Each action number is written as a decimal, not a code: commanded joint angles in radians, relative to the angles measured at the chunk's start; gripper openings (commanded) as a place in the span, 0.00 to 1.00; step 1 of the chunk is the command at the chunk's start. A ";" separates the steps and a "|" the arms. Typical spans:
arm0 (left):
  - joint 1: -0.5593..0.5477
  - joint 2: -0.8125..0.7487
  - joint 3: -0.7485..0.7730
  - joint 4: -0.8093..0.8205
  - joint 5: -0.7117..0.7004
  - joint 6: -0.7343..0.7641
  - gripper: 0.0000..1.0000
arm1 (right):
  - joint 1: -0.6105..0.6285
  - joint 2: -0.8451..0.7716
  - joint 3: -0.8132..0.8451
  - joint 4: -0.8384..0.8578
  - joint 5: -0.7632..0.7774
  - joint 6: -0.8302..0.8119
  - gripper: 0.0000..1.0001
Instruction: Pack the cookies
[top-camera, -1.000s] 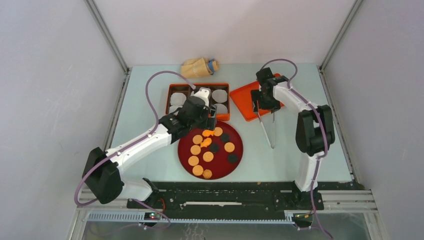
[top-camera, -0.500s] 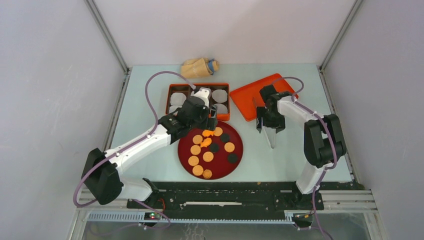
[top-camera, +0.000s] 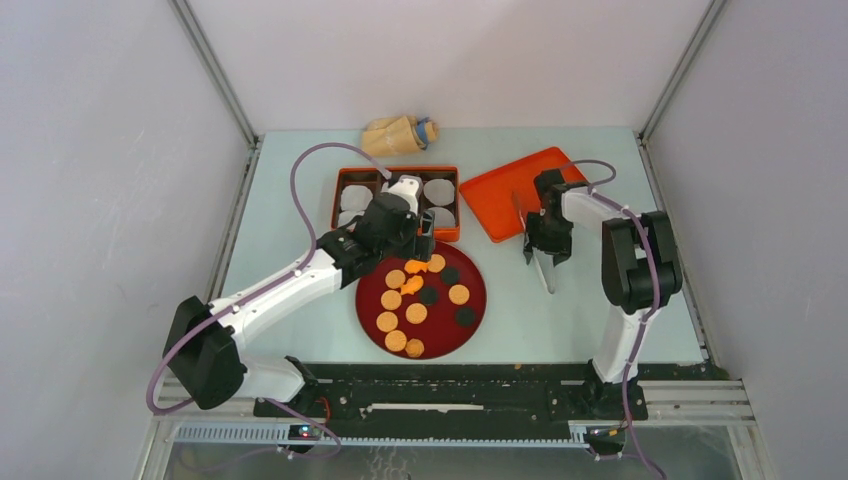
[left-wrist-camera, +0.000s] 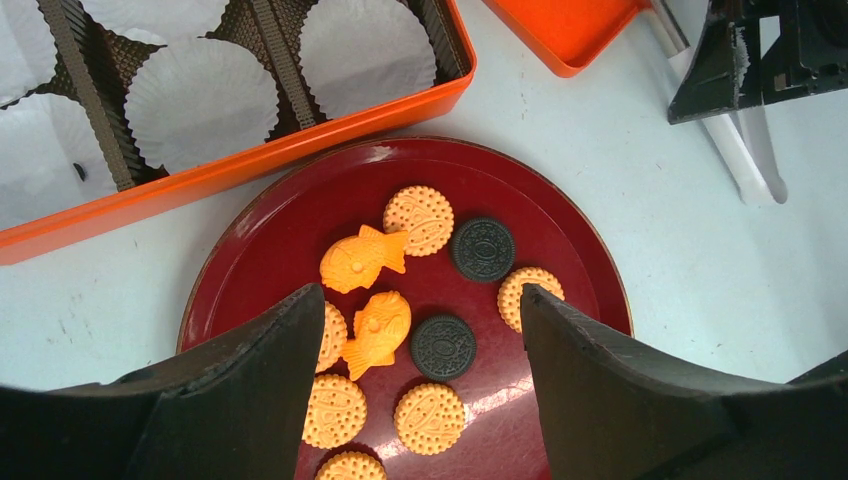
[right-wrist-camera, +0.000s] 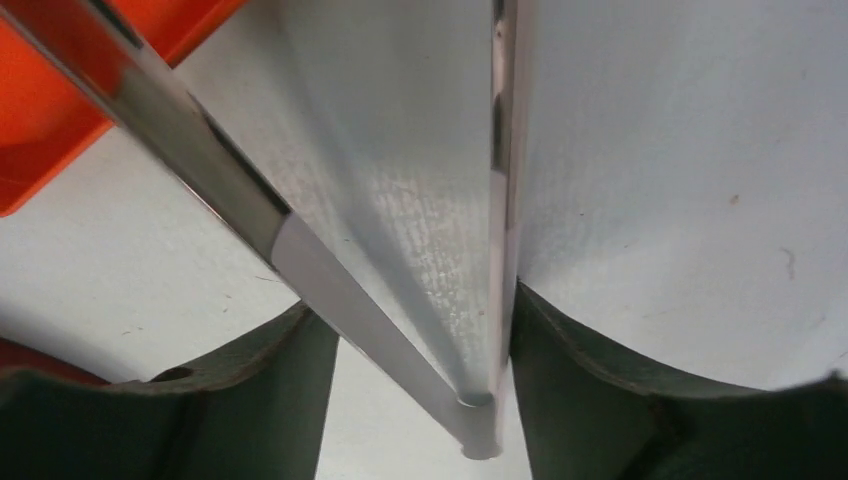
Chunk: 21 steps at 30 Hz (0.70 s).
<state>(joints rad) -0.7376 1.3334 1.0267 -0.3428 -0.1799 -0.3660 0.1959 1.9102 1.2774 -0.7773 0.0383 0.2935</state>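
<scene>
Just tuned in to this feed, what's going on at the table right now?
The left gripper hangs open over the dark red plate, where the cookies lie; it holds nothing. The right gripper is down at the metal tongs lying on the table, with a finger on either side of them near their joined end. Whether it grips them yet I cannot tell. The compartments of the orange box that show hold only white paper liners, so packing looks not yet begun.

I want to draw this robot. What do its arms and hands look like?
Both the left arm and right arm are white tubes with chunky black joints. A thin purple cable loops along each. The left hand and right hand each have two dark, wedge-shaped fingers.
</scene>
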 joint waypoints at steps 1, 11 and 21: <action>-0.006 -0.003 0.066 0.013 -0.012 -0.006 0.77 | 0.024 0.033 0.017 0.014 -0.013 -0.008 0.62; -0.006 0.089 0.219 0.020 -0.008 0.041 0.77 | 0.096 -0.086 -0.012 0.004 0.066 -0.003 0.39; 0.020 0.350 0.543 0.064 0.025 0.106 0.77 | 0.149 -0.370 0.005 -0.057 0.003 -0.058 0.38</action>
<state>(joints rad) -0.7338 1.6180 1.4597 -0.3264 -0.1967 -0.2962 0.3328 1.6634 1.2499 -0.7998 0.0685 0.2714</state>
